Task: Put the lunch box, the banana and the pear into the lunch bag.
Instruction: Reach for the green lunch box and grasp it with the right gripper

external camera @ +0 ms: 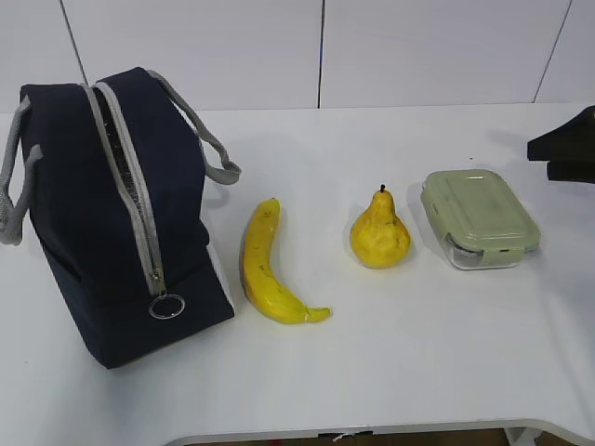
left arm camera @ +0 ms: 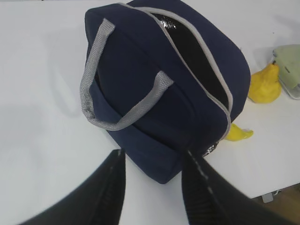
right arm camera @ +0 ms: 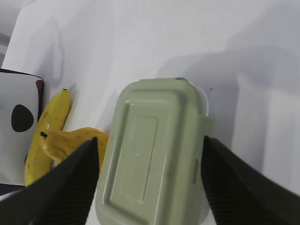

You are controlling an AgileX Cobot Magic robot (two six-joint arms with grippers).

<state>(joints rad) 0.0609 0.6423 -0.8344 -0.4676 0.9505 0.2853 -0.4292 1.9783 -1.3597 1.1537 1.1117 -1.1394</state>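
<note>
The navy lunch bag (external camera: 112, 214) stands at the left, its top zipper open in the left wrist view (left arm camera: 154, 93). The banana (external camera: 265, 269) lies beside it, then the pear (external camera: 379, 234) stands upright, then the lunch box (external camera: 479, 218) with its sage-green lid sits at the right. My left gripper (left arm camera: 152, 157) is open and empty, above the table just short of the bag's near corner. My right gripper (right arm camera: 149, 139) is open, its fingers above and to the right of the lunch box (right arm camera: 154, 150) and apart from it. In the exterior view only a black part of the right arm (external camera: 567, 149) shows.
The white table's front edge (external camera: 372, 432) runs close below the objects. A white wall stands behind. The bag's grey handles (left arm camera: 101, 79) stick up and out. The pear (right arm camera: 70, 140) and the banana (right arm camera: 49, 126) lie just left of the lunch box.
</note>
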